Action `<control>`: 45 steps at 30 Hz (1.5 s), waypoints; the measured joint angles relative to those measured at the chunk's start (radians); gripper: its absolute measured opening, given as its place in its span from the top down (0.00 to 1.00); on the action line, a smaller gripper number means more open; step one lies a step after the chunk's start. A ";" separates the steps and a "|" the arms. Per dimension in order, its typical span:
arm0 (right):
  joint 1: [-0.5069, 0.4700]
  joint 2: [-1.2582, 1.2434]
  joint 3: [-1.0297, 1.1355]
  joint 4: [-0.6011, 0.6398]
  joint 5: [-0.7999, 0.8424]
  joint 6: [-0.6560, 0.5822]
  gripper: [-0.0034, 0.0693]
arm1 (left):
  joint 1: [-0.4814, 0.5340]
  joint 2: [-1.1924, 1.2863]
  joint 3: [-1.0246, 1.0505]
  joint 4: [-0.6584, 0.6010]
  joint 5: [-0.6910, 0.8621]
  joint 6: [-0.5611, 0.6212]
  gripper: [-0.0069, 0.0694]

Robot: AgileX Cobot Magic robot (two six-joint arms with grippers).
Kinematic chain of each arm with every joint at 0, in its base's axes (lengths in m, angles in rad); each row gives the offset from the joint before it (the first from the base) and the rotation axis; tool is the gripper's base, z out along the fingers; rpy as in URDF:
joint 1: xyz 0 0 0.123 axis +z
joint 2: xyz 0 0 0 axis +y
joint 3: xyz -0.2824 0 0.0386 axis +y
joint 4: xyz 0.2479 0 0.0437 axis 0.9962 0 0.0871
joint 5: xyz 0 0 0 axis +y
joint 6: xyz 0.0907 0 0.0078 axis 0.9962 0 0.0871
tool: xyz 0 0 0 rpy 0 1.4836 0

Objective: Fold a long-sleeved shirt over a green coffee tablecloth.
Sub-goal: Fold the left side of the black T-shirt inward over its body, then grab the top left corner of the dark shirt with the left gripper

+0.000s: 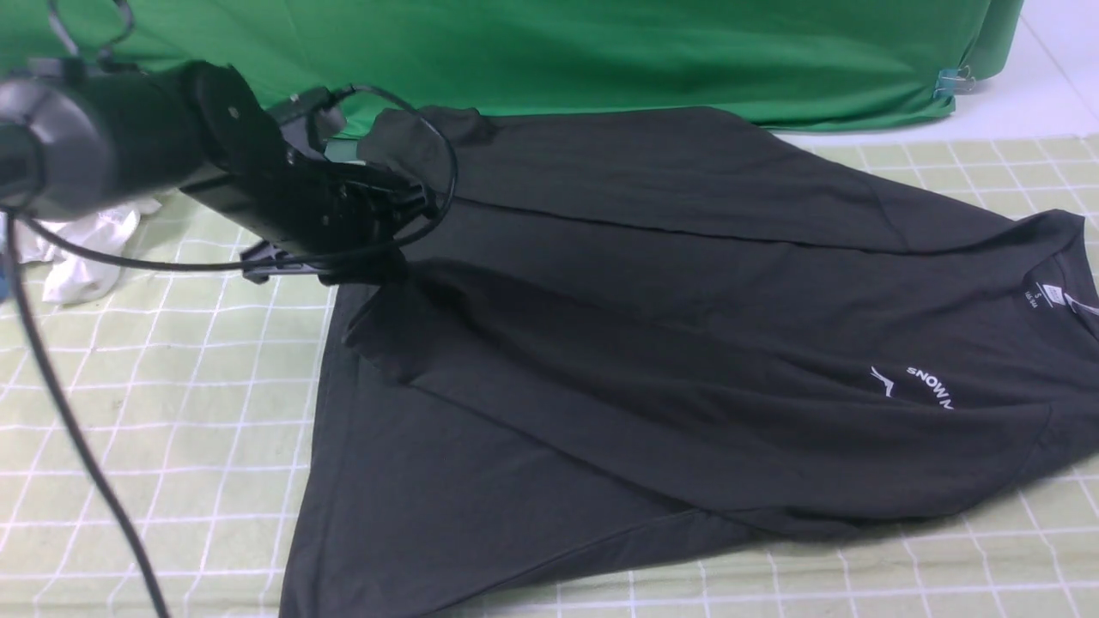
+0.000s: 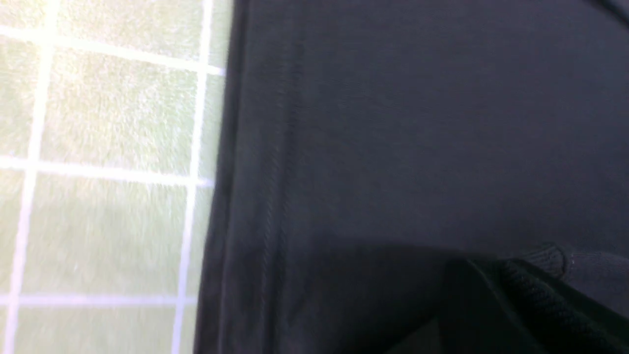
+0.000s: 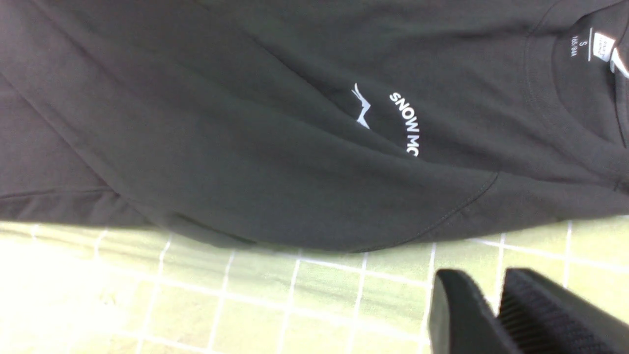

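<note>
The black long-sleeved shirt [image 1: 644, 326] lies spread on the pale green grid tablecloth [image 1: 154, 412], its neck label [image 1: 1049, 296] and white "SNOW" print [image 1: 932, 386] at the right. My left gripper [image 1: 369, 266] hangs over the shirt's left side, shut on a pinch of fabric that rises in a tent toward it. The left wrist view shows its dark fingers [image 2: 530, 295] against the shirt [image 2: 417, 147], with a ribbed cuff [image 2: 550, 258] just past the tips. My right gripper [image 3: 484, 295] is partly open and holds nothing, over bare tablecloth [image 3: 295, 295] beside the shirt's edge [image 3: 245, 123]. It is out of the front view.
A deep green backdrop [image 1: 601, 51] hangs along the far side, held by a metal clip [image 1: 953, 81]. A crumpled white garment [image 1: 86, 249] lies at the far left. The left arm's black cable [image 1: 77, 438] hangs down over the tablecloth.
</note>
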 joint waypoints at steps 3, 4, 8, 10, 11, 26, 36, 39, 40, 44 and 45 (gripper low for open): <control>0.000 0.000 0.000 0.000 0.006 -0.001 0.75 | 0.002 0.023 -0.014 0.000 0.000 0.000 0.63; 0.000 0.000 0.000 0.000 0.007 -0.001 0.75 | 0.001 0.023 -0.016 0.000 0.000 0.000 0.61; 0.000 0.000 0.000 0.000 0.018 -0.001 0.74 | 0.027 0.024 -0.123 0.005 0.050 -0.006 0.36; 0.000 0.000 0.000 0.000 0.019 -0.001 0.74 | 0.049 0.024 -0.196 0.009 0.072 -0.006 0.27; 0.000 0.000 0.000 0.000 0.019 -0.001 0.73 | 0.061 0.025 -0.224 0.009 0.076 -0.006 0.24; 0.000 0.000 0.000 0.000 -0.019 0.049 0.71 | 0.145 0.410 -0.645 -0.259 0.164 0.105 0.16; 0.000 0.001 0.000 0.038 -0.021 0.050 0.70 | 0.136 0.570 -0.790 -0.368 0.084 0.087 0.24; 0.000 0.001 0.000 0.041 -0.038 0.050 0.69 | 0.136 0.590 -0.796 -0.373 0.054 0.078 0.31; 0.000 0.001 0.000 0.041 -0.046 0.050 0.69 | 0.136 0.591 -0.796 -0.374 0.048 0.077 0.34; 0.000 0.001 0.000 0.041 -0.069 0.049 0.68 | 0.136 0.597 -0.797 -0.382 0.016 0.077 0.46; 0.000 0.001 0.000 0.041 -0.074 0.049 0.68 | 0.136 0.600 -0.797 -0.389 0.007 0.077 0.51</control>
